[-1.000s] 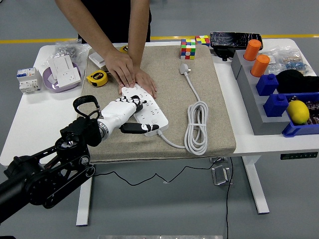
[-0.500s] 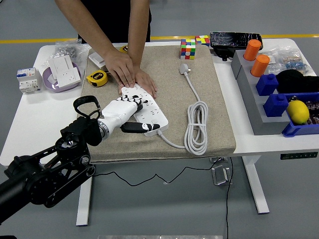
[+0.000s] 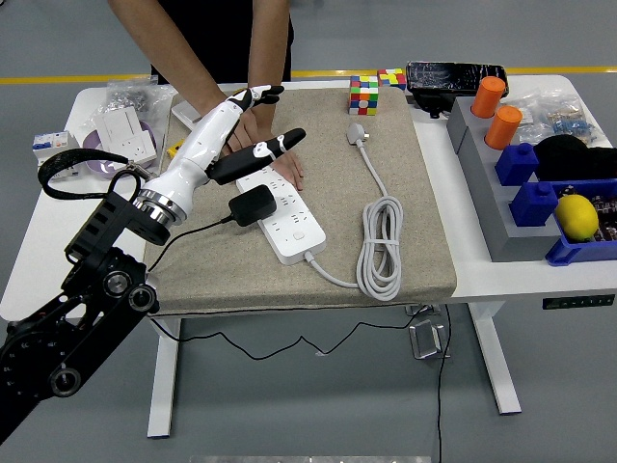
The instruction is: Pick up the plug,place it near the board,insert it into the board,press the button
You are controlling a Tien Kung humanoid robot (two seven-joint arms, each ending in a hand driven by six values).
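The robot's left hand [image 3: 241,121] has risen off the power strip [image 3: 281,214], where it lay half a second ago. It now hangs in the air over the far left part of the beige mat [image 3: 386,125], with the white forearm slanting up from the lower left. The fingers [image 3: 260,94] are stretched out and relaxed, the black-tipped thumb pointing right, and they hold nothing.

The black plug [image 3: 250,206], an adapter block with a thin black cable trailing off to the near left, now sits on the near left part of the power strip. Before, it was hidden under the hand. Whether its pins are fully seated cannot be told from this view.

The power strip has kept its place, lying aslant on the mat. Its white cord [image 3: 382,246] is coiled on its right, and the cord's own white plug [image 3: 357,131] lies at the far end of the mat.

The person's hands [image 3: 253,143] at the far side still press down on the far end of the power strip, partly behind the robot's hand. The right arm is out of view.
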